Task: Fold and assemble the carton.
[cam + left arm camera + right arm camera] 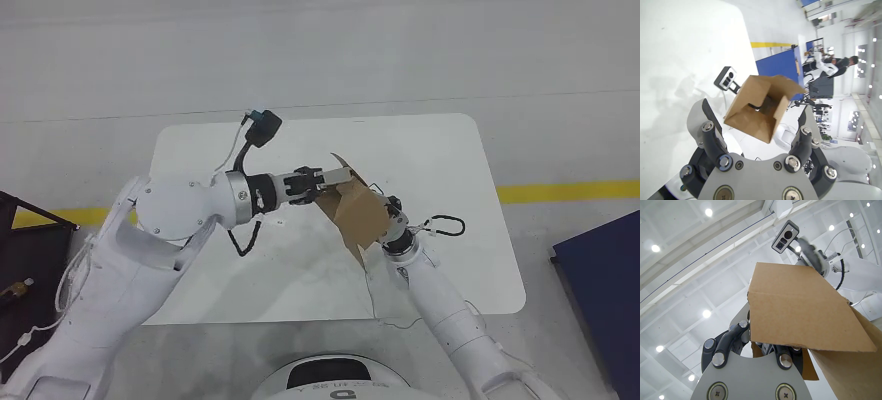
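A brown carton (355, 210) is held up above the white table (440, 160), part-formed, with loose flaps sticking out. My right gripper (389, 224) is shut on one of its walls from the near right side; one pale finger (739, 316) lies along the outside of the wall and the other is hidden behind the cardboard. My left gripper (333, 178) comes in from the left and stands open at the carton's (757, 106) open end, its fingers (709, 111) spread wide either side of the nearest flap. I cannot tell whether they touch it.
The table's far and right parts are bare. A blue panel (610, 290) stands off the table's right side and a dark frame (30, 235) off its left. A yellow line (570, 190) runs across the floor.
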### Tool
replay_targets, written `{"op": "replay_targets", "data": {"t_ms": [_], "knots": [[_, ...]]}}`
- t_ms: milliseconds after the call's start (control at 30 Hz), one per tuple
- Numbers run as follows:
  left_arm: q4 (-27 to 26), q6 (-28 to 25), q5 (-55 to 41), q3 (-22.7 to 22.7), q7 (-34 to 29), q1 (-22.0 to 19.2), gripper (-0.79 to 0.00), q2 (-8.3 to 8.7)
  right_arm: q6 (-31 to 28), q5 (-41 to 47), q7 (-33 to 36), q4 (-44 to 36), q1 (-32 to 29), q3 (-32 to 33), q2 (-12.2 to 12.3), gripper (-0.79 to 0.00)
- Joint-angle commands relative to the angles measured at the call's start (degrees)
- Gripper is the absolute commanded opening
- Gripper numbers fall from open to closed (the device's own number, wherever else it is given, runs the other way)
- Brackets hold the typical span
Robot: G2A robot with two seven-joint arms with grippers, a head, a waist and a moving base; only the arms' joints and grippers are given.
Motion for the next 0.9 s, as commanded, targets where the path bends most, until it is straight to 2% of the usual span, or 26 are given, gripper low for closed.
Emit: {"op": "replay_targets", "data": {"t_ms": [0,200,333,433,467,800,867], "knots": [[-0.4,-1.2,-5.0,-3.2,1.0,1.3,0.000,0.09,-0.1,0.0,-0.9,-0.2,-0.1,0.0,0.0,-0.785],[1.7,-3.8,-23.6,-11.6,2.9,7.1,0.000,-0.07,-4.2,-2.1,-2.2,1.3,-0.4,0.2,-0.1,-0.785],[6.7,-6.5,-40.8,-12.7,2.1,9.1,0.000,-0.99,-4.3,-1.5,-0.6,2.7,0.1,-0.2,-0.4,-0.785],[12.8,-5.2,-56.3,-12.2,3.1,9.2,0.000,-2.00,-5.8,-2.5,-0.2,3.6,0.5,-0.2,-0.4,-0.785],[14.5,-3.6,-58.5,-11.5,4.5,9.1,0.000,-2.20,-6.2,-2.6,0.0,3.7,0.6,-0.2,-0.5,-0.785],[14.6,-3.4,-59.4,-11.0,4.7,9.6,0.000,-2.30,-6.5,-2.4,0.2,3.7,0.6,-0.1,-0.5,-0.785],[15.3,-0.7,-58.8,-9.8,6.7,9.2,0.000,-2.37,-6.5,-2.4,0.2,3.7,0.6,-0.1,-0.5,-0.785]]}}
